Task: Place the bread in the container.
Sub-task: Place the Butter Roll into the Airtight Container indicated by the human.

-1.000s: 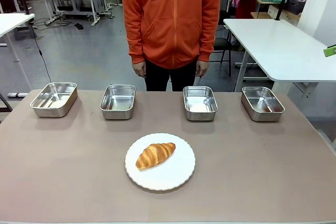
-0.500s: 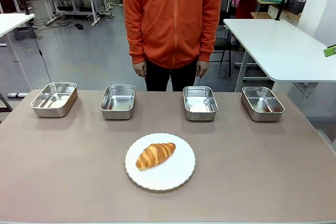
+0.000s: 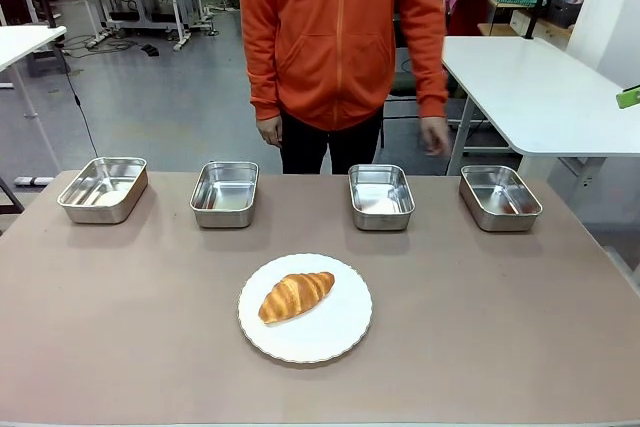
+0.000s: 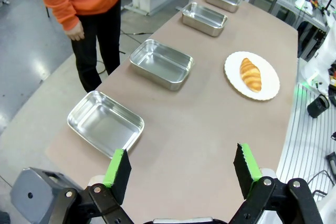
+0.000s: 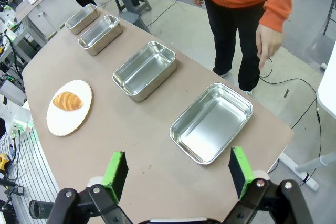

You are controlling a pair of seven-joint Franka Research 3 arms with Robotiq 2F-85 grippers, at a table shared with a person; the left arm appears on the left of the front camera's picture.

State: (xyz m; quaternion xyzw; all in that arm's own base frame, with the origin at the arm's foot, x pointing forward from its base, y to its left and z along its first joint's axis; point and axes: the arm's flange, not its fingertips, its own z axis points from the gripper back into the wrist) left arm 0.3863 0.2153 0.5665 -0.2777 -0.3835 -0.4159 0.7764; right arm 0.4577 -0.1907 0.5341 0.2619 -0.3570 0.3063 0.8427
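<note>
The golden-brown croissant (image 3: pixel 296 295) lies on a round white plate (image 3: pixel 340 332) in the middle of the near table half. Four identical shiny steel pans stand in a row along the far edge: far left pan (image 3: pixel 103 188), second pan (image 3: pixel 224 193), third pan (image 3: pixel 381 196), far right pan (image 3: pixel 500 197). All look empty. My left gripper (image 4: pixel 182 165) hangs open high above the table's left end, near the end pan (image 4: pixel 105 123), with the croissant (image 4: pixel 250 74) farther off. My right gripper (image 5: pixel 177 171) is open above the right end, short of the nearest pan (image 5: pixel 211 122).
A person in an orange hoodie stands behind the far edge. One hand (image 3: pixel 434 135) is swung out beyond the gap between the third and fourth pans; the other hand (image 3: pixel 268 130) hangs down. A white table (image 3: pixel 540 97) stands at the back right.
The person has shifted slightly to the right, and the hand on the picture's right has swung outward toward the right side. Croissant, plate and pans have not moved.
</note>
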